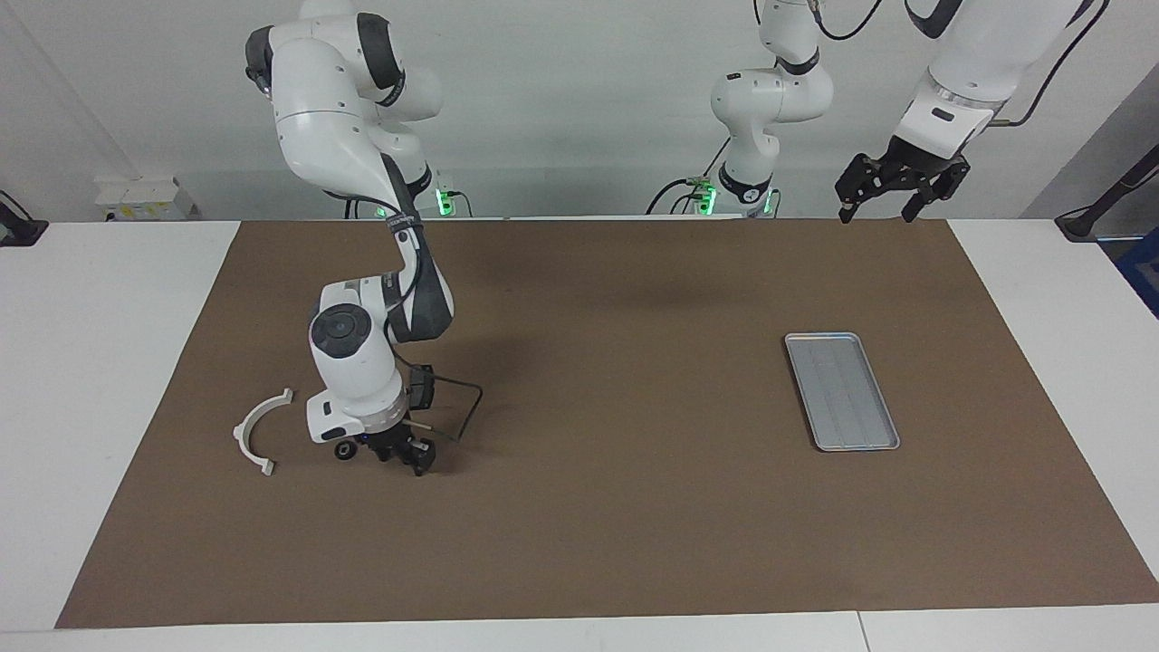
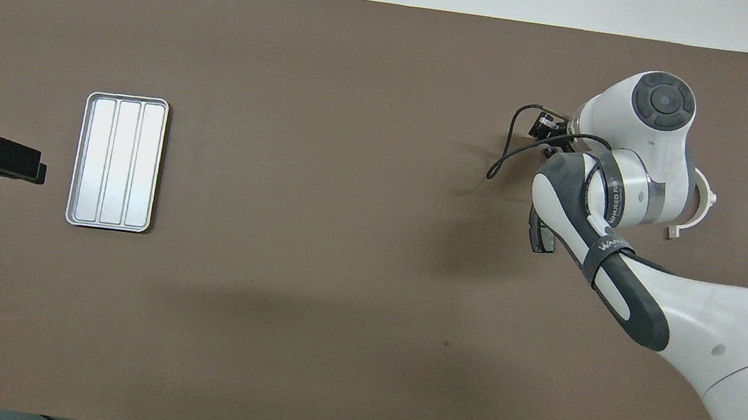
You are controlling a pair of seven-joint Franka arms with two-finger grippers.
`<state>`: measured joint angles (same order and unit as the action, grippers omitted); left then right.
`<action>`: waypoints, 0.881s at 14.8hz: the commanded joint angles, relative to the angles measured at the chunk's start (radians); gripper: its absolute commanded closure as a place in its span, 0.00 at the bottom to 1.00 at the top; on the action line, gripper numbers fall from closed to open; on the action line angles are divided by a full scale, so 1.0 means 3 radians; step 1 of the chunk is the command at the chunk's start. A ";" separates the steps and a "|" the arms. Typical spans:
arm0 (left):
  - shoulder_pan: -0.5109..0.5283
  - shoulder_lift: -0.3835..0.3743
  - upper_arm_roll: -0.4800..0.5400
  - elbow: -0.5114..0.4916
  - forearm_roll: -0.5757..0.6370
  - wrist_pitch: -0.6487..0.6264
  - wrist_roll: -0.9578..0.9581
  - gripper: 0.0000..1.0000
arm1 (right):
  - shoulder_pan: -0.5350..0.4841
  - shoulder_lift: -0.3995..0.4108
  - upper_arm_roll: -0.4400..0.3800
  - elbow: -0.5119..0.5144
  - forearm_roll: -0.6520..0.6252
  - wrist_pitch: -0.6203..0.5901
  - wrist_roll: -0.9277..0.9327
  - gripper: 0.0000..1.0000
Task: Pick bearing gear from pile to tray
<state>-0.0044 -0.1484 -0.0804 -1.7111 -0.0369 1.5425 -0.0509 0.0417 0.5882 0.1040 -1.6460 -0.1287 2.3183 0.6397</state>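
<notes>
The pile lies toward the right arm's end of the brown mat. Its white curved arc (image 1: 258,426) lies flat, and a small black round piece (image 1: 344,450) sits beside it. My right gripper (image 1: 399,454) is down at the mat among these parts, next to the round piece. In the overhead view the right wrist covers the gripper and most of the pile; only part of the arc (image 2: 704,203) shows. The silver tray (image 1: 842,391) lies empty toward the left arm's end of the mat; it also shows in the overhead view (image 2: 118,162). My left gripper (image 1: 878,214) waits open, raised high beside the tray.
A black cable (image 1: 464,407) loops off the right wrist camera. The brown mat (image 1: 616,507) covers most of the white table.
</notes>
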 commanded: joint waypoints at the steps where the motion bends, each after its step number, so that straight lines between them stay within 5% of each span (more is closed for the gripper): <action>1: -0.0016 -0.0119 0.0028 -0.0120 -0.0051 0.0007 0.0001 0.00 | -0.0021 0.0049 0.0037 0.0026 0.0076 -0.0104 0.0066 0.43; 5: -0.0016 -0.0119 0.0028 -0.0120 -0.0051 0.0007 0.0001 0.00 | -0.0011 0.0049 0.0042 0.0016 0.0112 -0.0109 0.0158 0.54; 9: -0.0016 -0.0119 0.0028 -0.0120 -0.0051 0.0007 0.0001 0.00 | -0.0011 0.0049 0.0042 -0.0005 0.0112 -0.0104 0.0158 0.97; 13: -0.0016 -0.0119 0.0028 -0.0120 -0.0051 0.0007 0.0001 0.00 | -0.0006 0.0044 0.0047 0.0000 0.0107 -0.0129 0.0153 1.00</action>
<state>-0.0044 -0.1484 -0.0804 -1.7111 -0.0369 1.5425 -0.0509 0.0462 0.5833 0.1095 -1.6345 -0.1032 2.2959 0.6725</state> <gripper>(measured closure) 0.000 0.749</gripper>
